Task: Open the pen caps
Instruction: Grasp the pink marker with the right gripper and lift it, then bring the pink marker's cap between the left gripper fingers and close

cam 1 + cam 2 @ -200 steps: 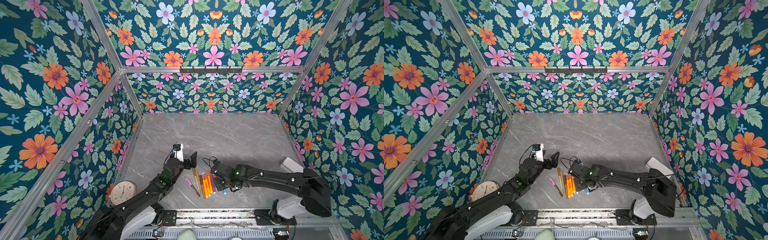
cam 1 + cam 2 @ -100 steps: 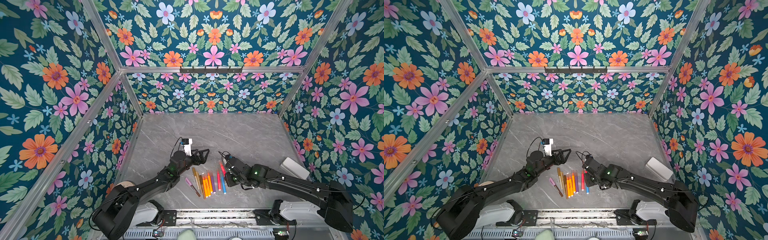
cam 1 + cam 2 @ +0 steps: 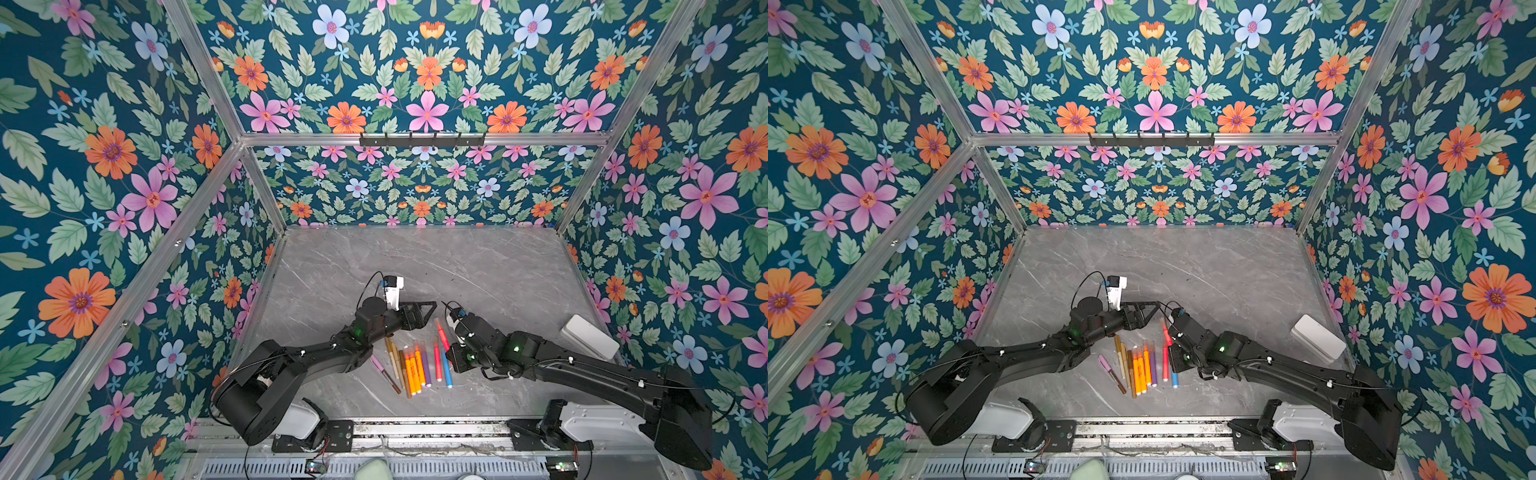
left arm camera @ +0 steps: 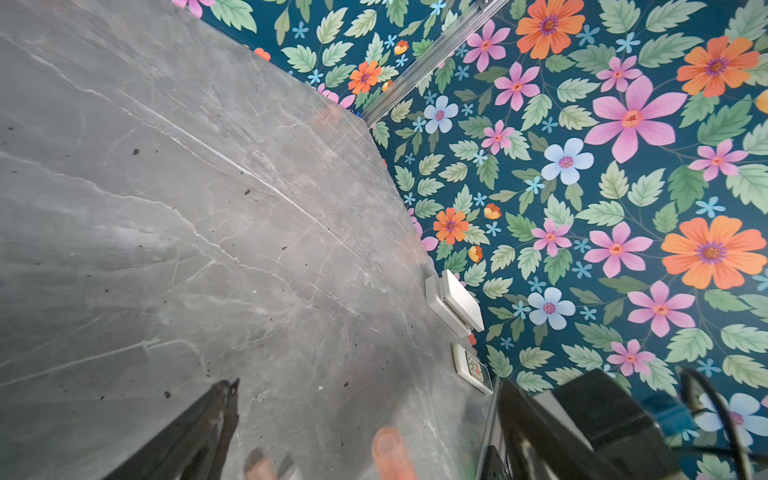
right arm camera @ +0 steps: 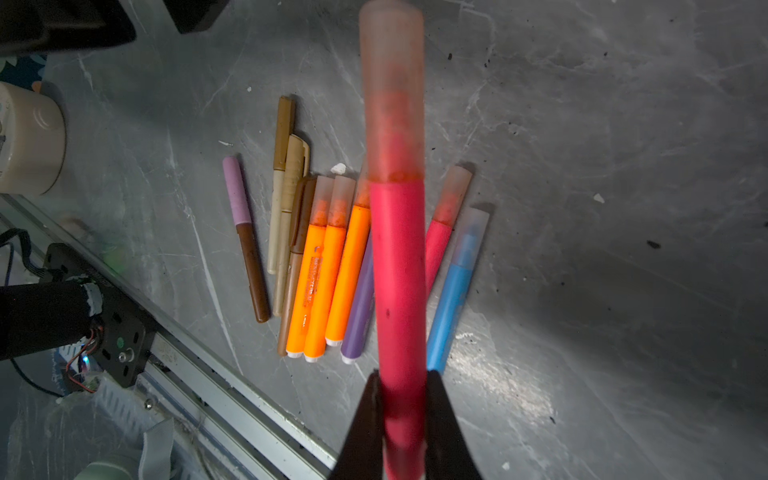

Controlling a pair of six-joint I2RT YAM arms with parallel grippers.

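Red-tinted translucent plastic cap (image 5: 392,83) tops a red highlighter (image 5: 399,270), held above the grey marble worktop (image 3: 457,266) near the middle of its front edge. Right gripper (image 5: 401,384) is clenched on the barrel's far end. Left gripper (image 3: 428,315), jaws spread and empty, faces the cap. The cap is probably light, stiff and slick, so pinch it mid-length and pull straight along the barrel. Other capped pens (image 5: 332,257) lie beneath.

Top views stare down from high, sharing the whole table (image 3: 415,266); wrist cameras ride close, right one over pens (image 5: 318,266).
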